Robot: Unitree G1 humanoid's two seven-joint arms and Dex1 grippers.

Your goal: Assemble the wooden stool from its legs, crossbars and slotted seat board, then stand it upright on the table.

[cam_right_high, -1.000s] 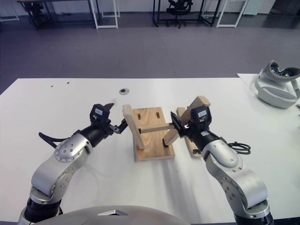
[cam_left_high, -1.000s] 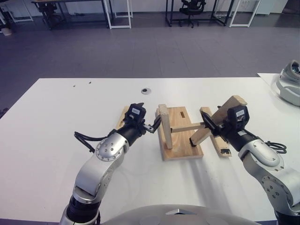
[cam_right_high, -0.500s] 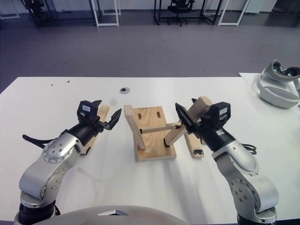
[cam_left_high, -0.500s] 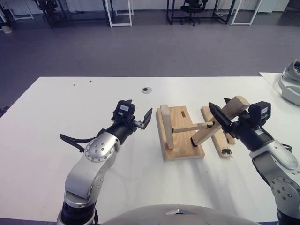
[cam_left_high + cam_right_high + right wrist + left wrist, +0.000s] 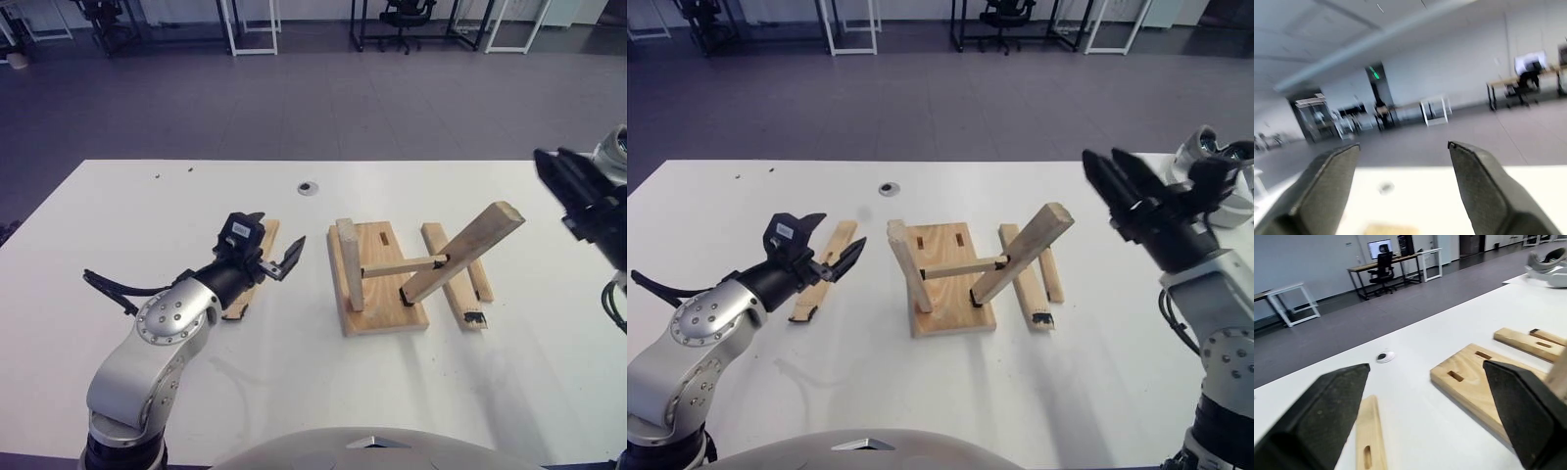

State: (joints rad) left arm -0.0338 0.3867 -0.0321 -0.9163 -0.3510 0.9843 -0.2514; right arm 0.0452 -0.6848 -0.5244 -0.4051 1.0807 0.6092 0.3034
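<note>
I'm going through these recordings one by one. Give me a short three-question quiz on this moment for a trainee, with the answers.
1. True or false: the left gripper is shut on a wooden piece.
2. How many legs stand in the seat board? A) none B) two C) four
3. Fill in: the crossbar joins two legs, and the one on the robot's ___ side is the tilted leg.

Key
1. False. Its fingers are open, near a loose slat lying on the table.
2. B.
3. Right.
</note>
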